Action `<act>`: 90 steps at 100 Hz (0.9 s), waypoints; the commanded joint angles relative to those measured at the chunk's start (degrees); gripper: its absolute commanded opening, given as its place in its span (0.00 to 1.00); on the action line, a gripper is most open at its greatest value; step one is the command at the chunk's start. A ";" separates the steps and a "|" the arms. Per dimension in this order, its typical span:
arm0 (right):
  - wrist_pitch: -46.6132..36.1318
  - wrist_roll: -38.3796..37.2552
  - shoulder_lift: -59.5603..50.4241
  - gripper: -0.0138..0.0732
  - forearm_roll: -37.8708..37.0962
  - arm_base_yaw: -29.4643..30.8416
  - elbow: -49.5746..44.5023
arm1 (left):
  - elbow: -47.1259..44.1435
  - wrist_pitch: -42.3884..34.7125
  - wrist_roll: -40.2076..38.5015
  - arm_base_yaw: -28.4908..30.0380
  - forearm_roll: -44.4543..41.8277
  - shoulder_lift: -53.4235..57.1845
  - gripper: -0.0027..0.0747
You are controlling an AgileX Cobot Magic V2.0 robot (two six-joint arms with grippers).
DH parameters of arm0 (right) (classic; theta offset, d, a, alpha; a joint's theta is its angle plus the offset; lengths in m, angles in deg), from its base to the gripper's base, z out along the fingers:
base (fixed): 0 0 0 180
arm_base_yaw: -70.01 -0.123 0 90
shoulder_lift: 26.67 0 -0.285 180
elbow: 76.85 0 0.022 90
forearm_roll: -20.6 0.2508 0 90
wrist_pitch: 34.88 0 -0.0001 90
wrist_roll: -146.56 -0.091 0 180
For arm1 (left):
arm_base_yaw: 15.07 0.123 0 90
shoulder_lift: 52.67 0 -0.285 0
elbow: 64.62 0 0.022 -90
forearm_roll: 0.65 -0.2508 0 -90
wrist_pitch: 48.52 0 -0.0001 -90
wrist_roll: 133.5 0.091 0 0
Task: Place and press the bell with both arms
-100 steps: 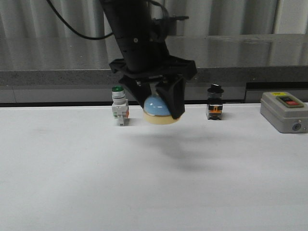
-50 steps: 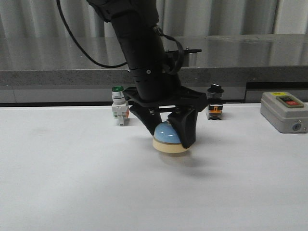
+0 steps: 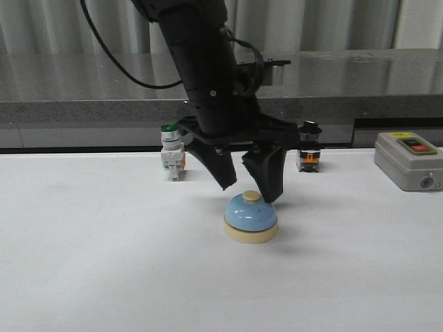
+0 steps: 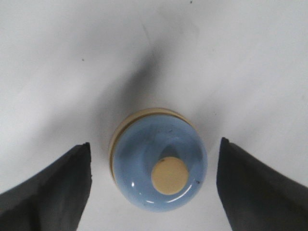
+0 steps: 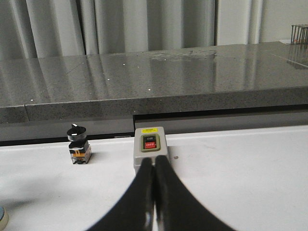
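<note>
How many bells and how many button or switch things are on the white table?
Bells: 1, the blue bell.
Button or switch things: 3, the green-capped switch, the black-knobbed switch and the grey box with a red button.
Total: 4

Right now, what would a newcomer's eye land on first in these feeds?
The big black left arm's gripper, fingers spread wide, hovering just above the light-blue bell that sits free on the white table near the middle. After that, the row of switches along the back edge: a green-capped push-button, a black-knobbed selector and a grey box with a red button at far right.
</note>
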 commanded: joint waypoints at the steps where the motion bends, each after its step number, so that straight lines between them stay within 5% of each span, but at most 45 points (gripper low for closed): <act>1: -4.96 0.04 -0.68 0.09 0.13 0.23 0.82 | 1.67 -1.40 0.16 -0.15 0.56 5.83 0.59; 23: -4.96 0.04 -0.68 0.09 0.13 0.23 0.82 | 1.67 1.68 -0.04 1.12 0.57 10.39 0.21; 40: -4.96 0.04 -0.68 0.09 0.13 0.23 0.82 | 1.67 4.78 -0.04 2.63 1.00 13.36 0.01; 90: -4.96 0.04 -0.68 0.09 0.13 0.23 0.82 | 1.55 4.91 -5.01 13.50 1.04 22.92 0.01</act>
